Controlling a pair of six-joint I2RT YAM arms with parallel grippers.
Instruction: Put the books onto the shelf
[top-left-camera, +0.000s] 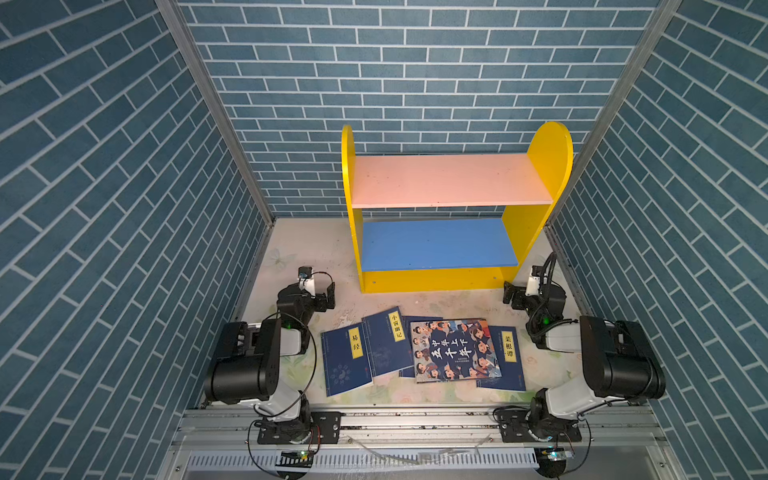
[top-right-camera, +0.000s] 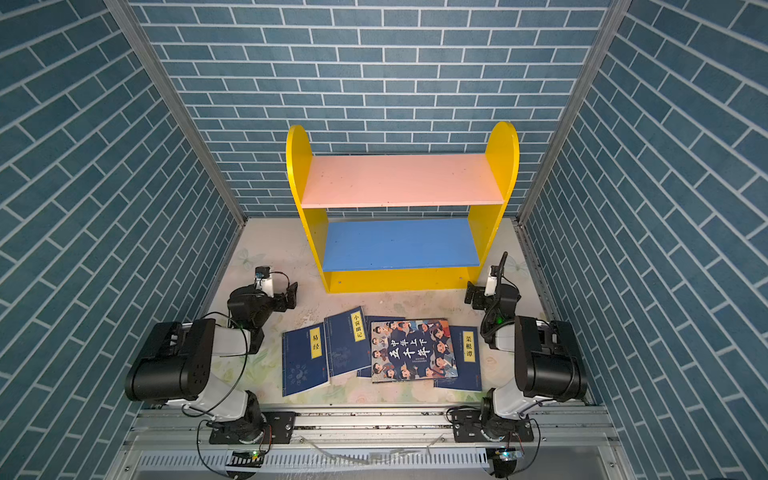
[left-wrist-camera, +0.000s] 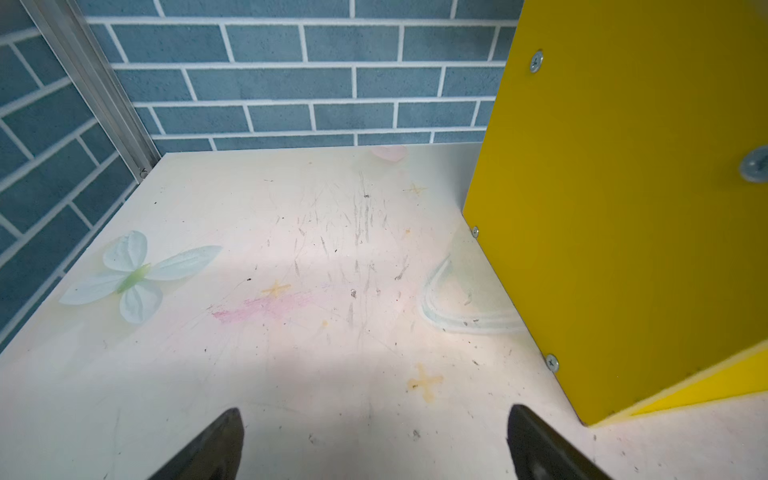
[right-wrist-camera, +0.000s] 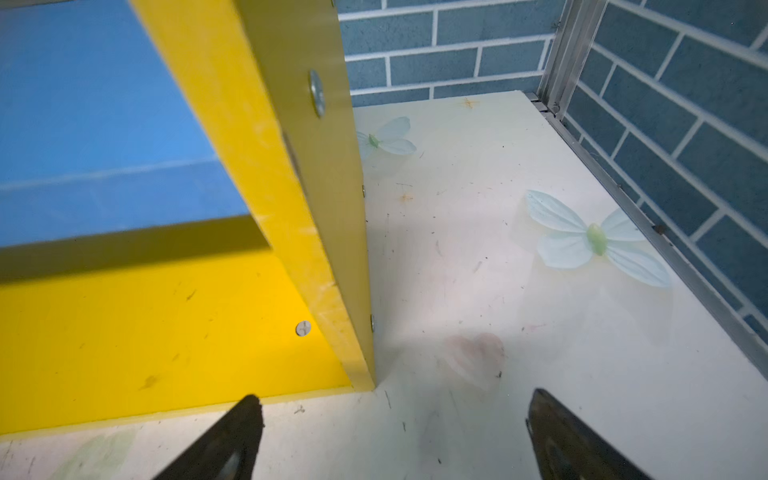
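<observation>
Both top views, inventory. Shelf (top-left-camera: 550, 166): one unit at the back of the surface (top-left-camera: 307, 249), with yellow round-topped side panels, a pink upper board (top-left-camera: 449, 180) and a blue lower board (top-left-camera: 436, 245).

Books: five, all lying flat on the surface in front of the shelf, between the two arms.
- Navy book (top-left-camera: 347, 365), leftmost, yellow label reading 易经.
- Navy book (top-left-camera: 384, 345) just beside it, label reading 小窗幽记. The two appear to overlap at their shared edge, though which lies on top is hard to tell.
- Navy book (top-left-camera: 419, 321), mostly covered, its label hidden.
- Cartoon-face book (top-left-camera: 455, 351), the largest. It lies on top of the covered one and over the near edge of the rightmost. White title reads 中华上下五千年. The small print beneath is too fine to read.
- Navy book (top-left-camera: 509, 374), rightmost, label reading 菜根谭.

Left wrist view: left fingers (left-wrist-camera: 220, 444) spread wide with nothing between them, above scuffed surface with a butterfly print (left-wrist-camera: 137, 276), and a yellow side panel close by.

Right wrist view: right fingers (right-wrist-camera: 232, 436) likewise spread wide and empty, by the shelf's opposite front corner.
</observation>
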